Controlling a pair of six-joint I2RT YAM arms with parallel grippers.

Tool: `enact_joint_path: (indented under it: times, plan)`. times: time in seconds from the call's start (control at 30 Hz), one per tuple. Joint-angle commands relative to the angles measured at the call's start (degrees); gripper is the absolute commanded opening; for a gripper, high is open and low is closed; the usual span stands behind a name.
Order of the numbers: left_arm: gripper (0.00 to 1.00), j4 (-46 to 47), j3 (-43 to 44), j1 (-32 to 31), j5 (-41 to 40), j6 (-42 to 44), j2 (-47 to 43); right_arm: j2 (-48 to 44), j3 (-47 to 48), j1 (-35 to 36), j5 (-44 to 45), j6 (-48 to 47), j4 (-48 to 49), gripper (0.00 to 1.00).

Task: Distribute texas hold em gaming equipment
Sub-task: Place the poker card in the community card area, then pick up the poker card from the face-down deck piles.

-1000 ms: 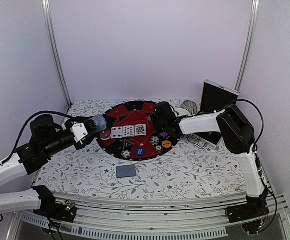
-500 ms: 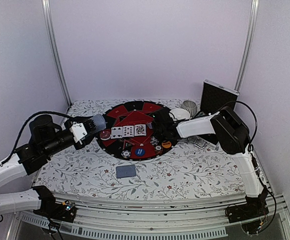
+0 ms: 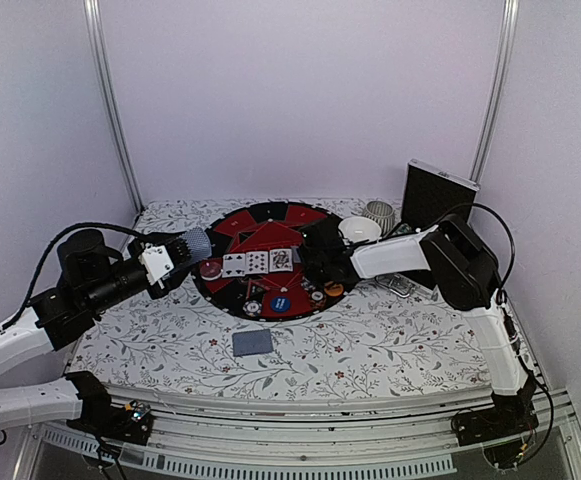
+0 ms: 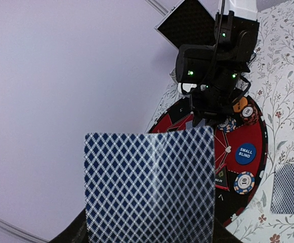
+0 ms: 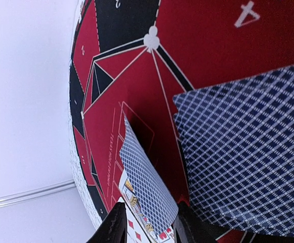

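Floral-print cloth (image 3: pixel 390 340) over the table, pale walls behind, aluminium posts in the corners. Round mat (image 3: pixel 270 232) sits mid-table: felt-like, red and black wedges, thin white lines, a club symbol printed near its centre. Three face-up cards (image 3: pixel 257 262) lie in a row across it. My left gripper (image 3: pixel 188 250) hovers at the mat's left rim, pinched on a single card held upright, its back a glossy blue-and-white diamond lattice. My right gripper (image 5: pixel 151 212) is low over the mat's right half, fingers spread. A leaning card (image 5: pixel 145 190) with the same lattice back stands tilted in the gap, and the corner of a red-diamond card (image 5: pixel 136 216) shows under it. I cannot tell if the pads touch either one. Just beside it, a flat face-down card (image 5: pixel 248 162) lies on the red felt. On the near part of the mat are a smooth blue disc (image 4: pixel 245 153) lettered SMALL BLIND, a striped chip (image 4: pixel 243 181) and an orange disc (image 3: pixel 333 288). A lone card (image 3: pixel 253 343) lies face down on the cloth nearer my bases. White bowl (image 3: pixel 358 229) and black case (image 3: pixel 435 192) are at the far right.
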Motion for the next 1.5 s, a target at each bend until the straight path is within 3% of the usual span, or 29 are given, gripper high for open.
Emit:
enact_joint_path:
  times: [0.0, 0.33, 0.6, 0.7, 0.8, 0.97, 1.1, 1.3, 1.47]
  plan:
    - [0.54, 0.96, 0.31, 0.37, -0.03, -0.39, -0.81, -2.17, -0.46, 0.55, -2.26, -0.18, 1.77, 0.34]
    - [0.54, 0.93, 0.33, 0.39, -0.18, -0.38, -0.83, -4.9, -3.0, 0.54, -0.26, -1.06, 1.9, 0.38]
    - [0.54, 0.93, 0.31, 0.44, -0.05, -0.38, -0.74, -10.38, -5.9, 0.54, 1.25, -5.76, 2.48, 0.54]
    - [0.54, 0.93, 0.4, 0.48, -0.1, -0.3, -0.73, -12.83, -6.87, 0.55, 0.93, -10.69, 5.14, 0.58]
    - [0.54, 0.93, 0.34, 0.44, -0.09, -0.25, -0.65, -15.56, -6.95, 0.63, -1.28, -21.46, 10.68, 0.6]
    - [0.54, 1.56, 0.12, 0.48, 0.06, -0.04, -0.73, -21.52, -5.57, 2.63, -9.66, -54.64, 19.31, 0.68]
    - [0.54, 2.05, 0.02, 0.43, 0.03, 0.12, -0.74, -26.37, -5.58, 3.13, -22.85, -72.56, 18.42, 0.79]
    - [0.54, 2.4, -0.14, 0.47, -0.27, 0.41, -0.14, -26.18, -0.71, 4.08, -49.2, -78.66, 6.78, 0.8]
    - [0.54, 2.51, -0.09, 0.5, -0.25, 0.41, 0.24, -20.07, 10.49, 8.12, -54.97, -80.63, -5.84, 0.8]
